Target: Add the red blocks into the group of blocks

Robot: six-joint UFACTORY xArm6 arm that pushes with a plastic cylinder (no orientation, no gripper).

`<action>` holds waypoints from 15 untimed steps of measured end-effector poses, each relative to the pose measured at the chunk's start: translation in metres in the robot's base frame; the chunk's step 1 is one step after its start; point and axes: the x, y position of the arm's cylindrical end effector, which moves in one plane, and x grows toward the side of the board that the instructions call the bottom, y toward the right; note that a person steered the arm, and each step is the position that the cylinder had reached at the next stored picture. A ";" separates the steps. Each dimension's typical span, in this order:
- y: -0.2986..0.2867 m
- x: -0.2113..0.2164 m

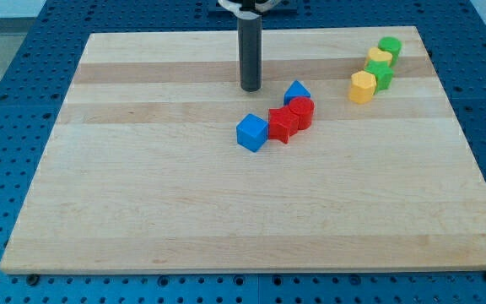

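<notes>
Two red blocks touch each other near the board's middle: a star-like red block (pixel 283 123) and a round red block (pixel 301 111) up and to its right. A blue cube (pixel 251 133) sits just left of the star-like one, and a blue pointed block (pixel 296 91) just above the round one. At the view's top right is a cluster: a yellow hexagonal block (pixel 362 87), a green block (pixel 381 74), a yellow block (pixel 379 57) and a green block (pixel 389 46). My tip (pixel 251 88) rests left of the blue pointed block, above the blue cube, touching no block.
The wooden board (pixel 142 186) lies on a blue perforated table (pixel 7 127). The rod's mount shows at the view's top edge.
</notes>
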 end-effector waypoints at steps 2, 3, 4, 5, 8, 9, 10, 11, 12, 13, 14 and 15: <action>-0.002 0.000; -0.044 0.000; -0.064 0.005; -0.064 0.094; -0.040 0.181; 0.013 0.137; 0.106 0.050; 0.121 0.042; 0.120 0.042; 0.094 0.070; 0.083 0.147; 0.035 0.160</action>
